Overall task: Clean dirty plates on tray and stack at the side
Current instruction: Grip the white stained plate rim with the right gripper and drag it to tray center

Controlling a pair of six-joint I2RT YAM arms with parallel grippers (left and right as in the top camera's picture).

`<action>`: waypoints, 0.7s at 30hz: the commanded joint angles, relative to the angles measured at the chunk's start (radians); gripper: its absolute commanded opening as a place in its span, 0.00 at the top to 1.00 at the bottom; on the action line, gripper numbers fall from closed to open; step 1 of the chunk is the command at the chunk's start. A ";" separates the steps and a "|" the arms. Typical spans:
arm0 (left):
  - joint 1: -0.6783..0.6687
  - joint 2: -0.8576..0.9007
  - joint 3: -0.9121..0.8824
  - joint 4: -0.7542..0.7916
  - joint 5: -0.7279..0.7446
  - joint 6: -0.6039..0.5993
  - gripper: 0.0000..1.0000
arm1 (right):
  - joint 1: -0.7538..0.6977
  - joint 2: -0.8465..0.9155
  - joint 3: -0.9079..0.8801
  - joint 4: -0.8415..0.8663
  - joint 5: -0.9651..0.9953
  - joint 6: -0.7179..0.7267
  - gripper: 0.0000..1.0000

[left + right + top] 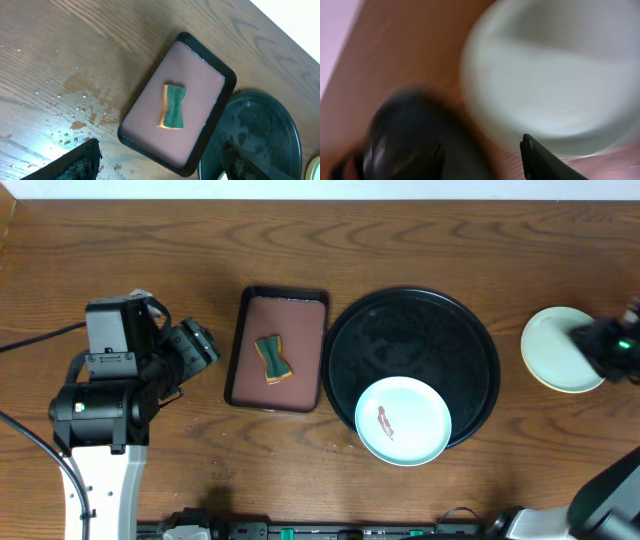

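Right gripper [603, 346]: a dark blob over the right rim of the side plates [555, 348], close to the frame edge. Its wrist view is smeared by blur. Both fingers show, low in frame, with the jaws part open. Contact with the plate cannot be told.

Left gripper [160, 149]: fingers spread wide with nothing held. Only the tips show, at the bottom of its wrist view. It hangs above the table [450, 240], left of the brown tray [305, 305] and apart from it.

Side plates lie on the wood right of the black tray [420, 330], near it but not touching. The top is pale mint and a yellowish rim peeks out at the lower edge. It looks like two stacked, but the count is uncertain.

Edges: the brown tray sits just beside the black tray's left rim. Wide wood runs along the far side. Water droplets [65, 132] spot the wood left of the brown tray. A sponge [272, 360], green over yellow, lies mid brown tray.

On the black tray, one mint plate [410, 420] sits at the near side, covering the rim there. A red-brown smear [385, 422] lies left of its centre.
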 commanded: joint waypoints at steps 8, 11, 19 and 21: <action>-0.093 0.006 0.018 0.001 0.018 0.140 0.22 | 0.587 -0.021 -0.054 -0.269 0.352 -0.098 0.47; -0.093 0.006 0.018 0.001 0.018 0.140 0.21 | 0.667 0.000 -0.121 -0.257 0.419 -0.032 0.48; -0.093 0.025 0.018 0.001 0.018 0.139 0.21 | 0.709 0.015 -0.306 -0.106 0.267 -0.039 0.55; -0.093 0.034 0.018 0.001 0.018 0.139 0.22 | 0.709 0.015 -0.343 -0.055 0.218 -0.039 0.64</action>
